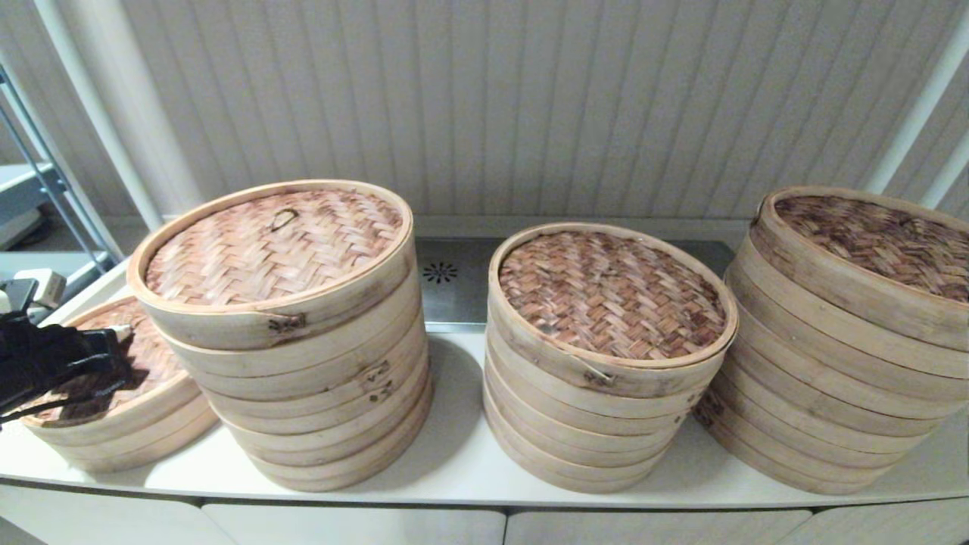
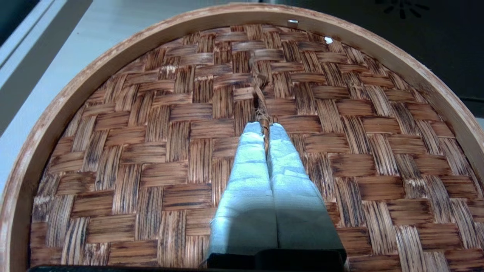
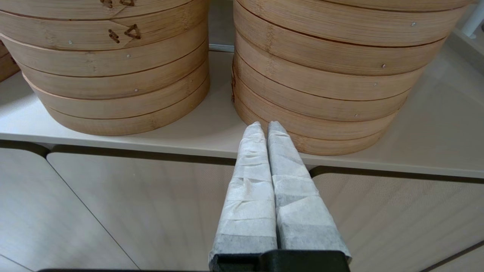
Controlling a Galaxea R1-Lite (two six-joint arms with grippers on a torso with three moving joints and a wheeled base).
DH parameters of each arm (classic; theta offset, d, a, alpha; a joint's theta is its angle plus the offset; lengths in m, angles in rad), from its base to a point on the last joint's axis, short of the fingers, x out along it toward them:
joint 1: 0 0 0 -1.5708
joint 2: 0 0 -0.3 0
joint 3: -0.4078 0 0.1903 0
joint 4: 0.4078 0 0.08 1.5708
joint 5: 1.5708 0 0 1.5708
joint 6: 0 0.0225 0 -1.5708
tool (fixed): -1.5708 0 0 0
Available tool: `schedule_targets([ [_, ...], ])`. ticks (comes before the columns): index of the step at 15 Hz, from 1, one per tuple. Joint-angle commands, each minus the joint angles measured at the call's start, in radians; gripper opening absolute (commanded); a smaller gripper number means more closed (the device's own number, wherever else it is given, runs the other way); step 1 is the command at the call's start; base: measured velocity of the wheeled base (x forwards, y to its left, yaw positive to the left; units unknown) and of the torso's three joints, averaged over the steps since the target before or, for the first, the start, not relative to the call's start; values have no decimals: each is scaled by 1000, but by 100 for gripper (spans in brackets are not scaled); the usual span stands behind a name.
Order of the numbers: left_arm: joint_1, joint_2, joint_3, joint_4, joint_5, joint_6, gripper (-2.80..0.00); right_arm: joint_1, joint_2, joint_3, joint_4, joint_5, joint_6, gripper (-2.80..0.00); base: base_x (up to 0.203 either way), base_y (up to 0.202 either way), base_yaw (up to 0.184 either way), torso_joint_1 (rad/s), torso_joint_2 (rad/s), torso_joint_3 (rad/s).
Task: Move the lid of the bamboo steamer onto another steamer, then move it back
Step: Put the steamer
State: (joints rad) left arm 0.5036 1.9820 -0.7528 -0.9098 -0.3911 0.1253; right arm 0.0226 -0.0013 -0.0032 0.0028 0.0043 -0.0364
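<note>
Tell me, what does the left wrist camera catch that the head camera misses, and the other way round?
Only the left wrist view shows the left gripper shut on the lid's woven loop. Only the head view shows the three taller stacks, the nearest beside that lid, plus the wall. Both show the same low lid at the robot's far left with the left arm over it. The right gripper, shut, appears in neither.
</note>
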Motion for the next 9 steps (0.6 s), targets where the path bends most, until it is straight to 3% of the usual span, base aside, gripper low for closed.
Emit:
schedule_targets([
  [1,-2,14,7,-26,-3,2,-280,0,-5,0,0,0,0,-280,0,0,0,0,0,0],
  [3,-2,11,10,-24,-3,2,-280,0,-5,0,0,0,0,-280,0,0,0,0,0,0],
  [4,-2,8,11,-24,-2,2,0,0,-5,0,0,0,0,-280,0,0,0,0,0,0],
  [9,-1,-64,14,-16,-3,-4,0,0,-5,0,0,0,0,-280,0,0,0,0,0,0],
])
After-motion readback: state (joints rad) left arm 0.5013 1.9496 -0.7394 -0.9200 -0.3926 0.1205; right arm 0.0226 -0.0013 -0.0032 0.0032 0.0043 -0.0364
